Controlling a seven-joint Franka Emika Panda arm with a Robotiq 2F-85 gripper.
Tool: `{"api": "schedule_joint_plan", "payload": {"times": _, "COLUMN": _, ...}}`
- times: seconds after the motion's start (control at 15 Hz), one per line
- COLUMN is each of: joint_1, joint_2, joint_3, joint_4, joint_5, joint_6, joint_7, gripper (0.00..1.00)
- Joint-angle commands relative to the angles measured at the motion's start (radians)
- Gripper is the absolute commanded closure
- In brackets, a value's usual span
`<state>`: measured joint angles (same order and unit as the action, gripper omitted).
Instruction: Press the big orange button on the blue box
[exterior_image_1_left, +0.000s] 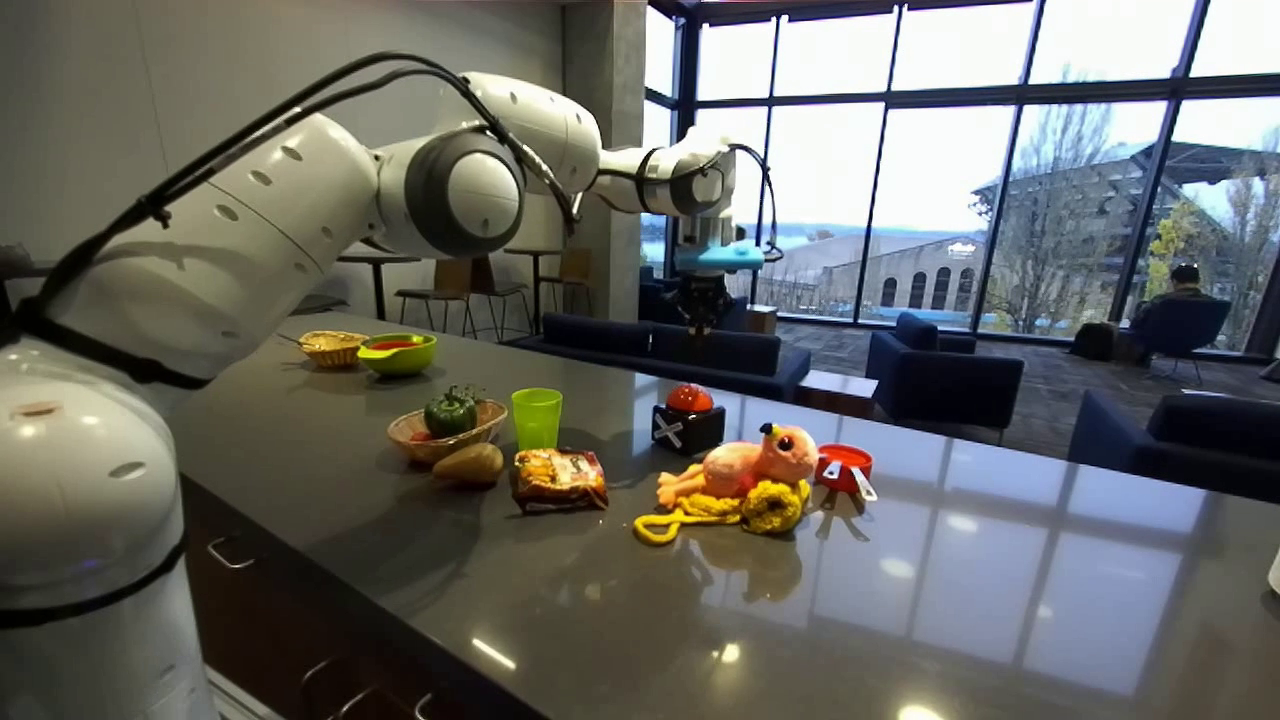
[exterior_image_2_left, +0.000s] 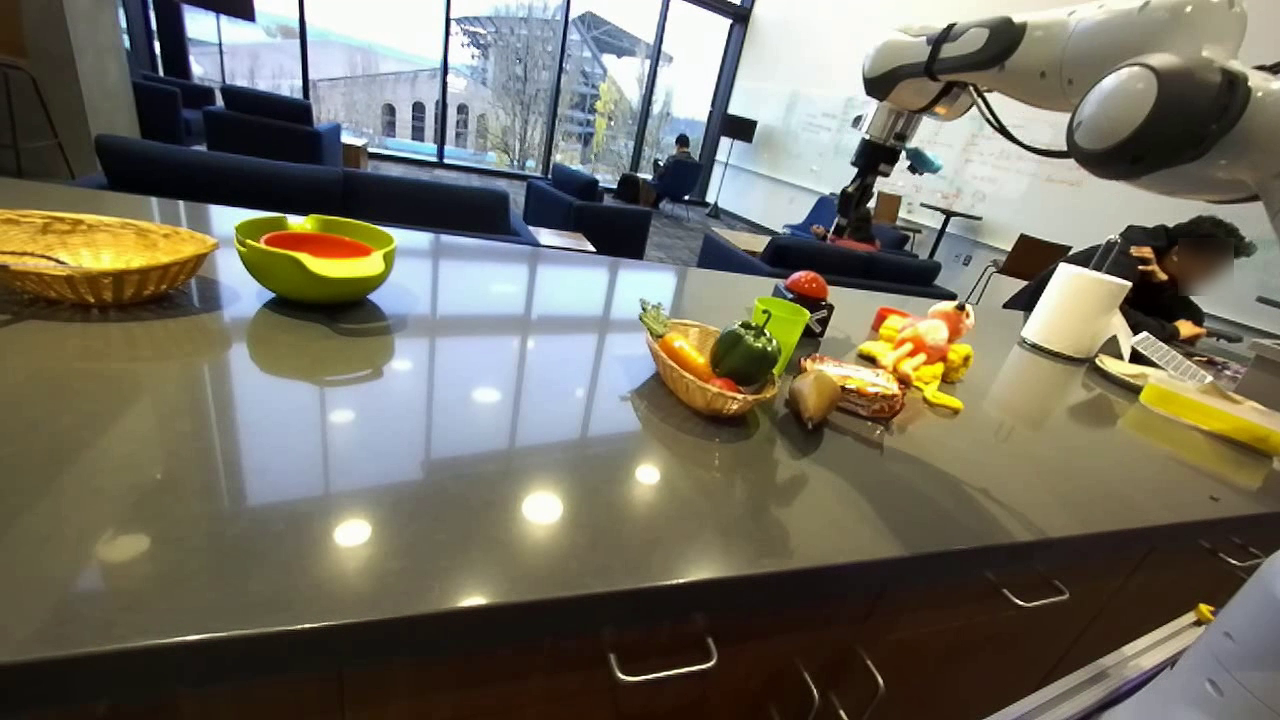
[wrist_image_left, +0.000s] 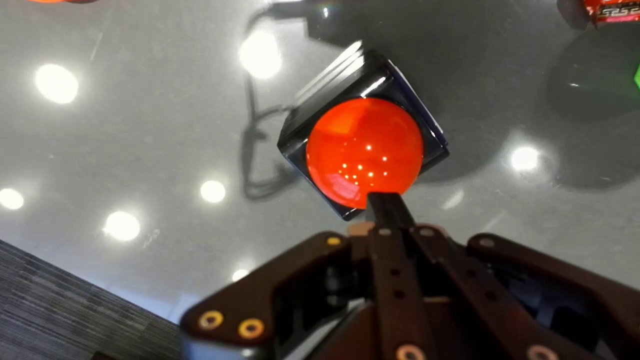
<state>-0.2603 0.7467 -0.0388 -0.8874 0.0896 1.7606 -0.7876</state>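
A big orange-red dome button (exterior_image_1_left: 690, 399) sits on top of a dark box (exterior_image_1_left: 688, 430) with a white X on its side. In an exterior view the button (exterior_image_2_left: 806, 285) and the box (exterior_image_2_left: 818, 318) stand behind the green cup. In the wrist view the button (wrist_image_left: 365, 150) fills the middle, on the box's glossy dark top (wrist_image_left: 385, 90). My gripper (exterior_image_1_left: 698, 326) is above the button with a visible gap. It also hangs above the counter in an exterior view (exterior_image_2_left: 845, 228). In the wrist view the shut, empty fingertips (wrist_image_left: 384, 197) overlap the button's lower edge.
A pink plush bird (exterior_image_1_left: 740, 466) on yellow knit lies beside the box, with red measuring cups (exterior_image_1_left: 843, 468) next to it. A green cup (exterior_image_1_left: 537, 419), a snack packet (exterior_image_1_left: 560, 478) and a vegetable basket (exterior_image_2_left: 700, 398) stand close by. A paper towel roll (exterior_image_2_left: 1075, 310) stands farther off.
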Motion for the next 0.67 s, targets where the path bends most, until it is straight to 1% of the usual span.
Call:
{"api": "schedule_joint_plan", "payload": {"times": 0.0, "joint_1": 0.007, "joint_2": -0.136, "joint_3": -0.020, "joint_4": -0.159, "joint_5": -0.008, "joint_6": 0.056, "joint_7": 0.052, "gripper": 1.00}}
{"api": "schedule_joint_plan", "payload": {"times": 0.27, "joint_1": 0.022, "joint_2": -0.291, "joint_3": -0.028, "joint_4": -0.340, "joint_5": -0.006, "joint_6": 0.138, "joint_7": 0.140, "gripper": 1.00}}
{"api": "schedule_joint_plan", "payload": {"times": 0.6, "joint_1": 0.044, "joint_2": -0.491, "joint_3": -0.026, "joint_4": -0.557, "joint_5": -0.028, "joint_6": 0.198, "joint_7": 0.210, "gripper": 1.00}}
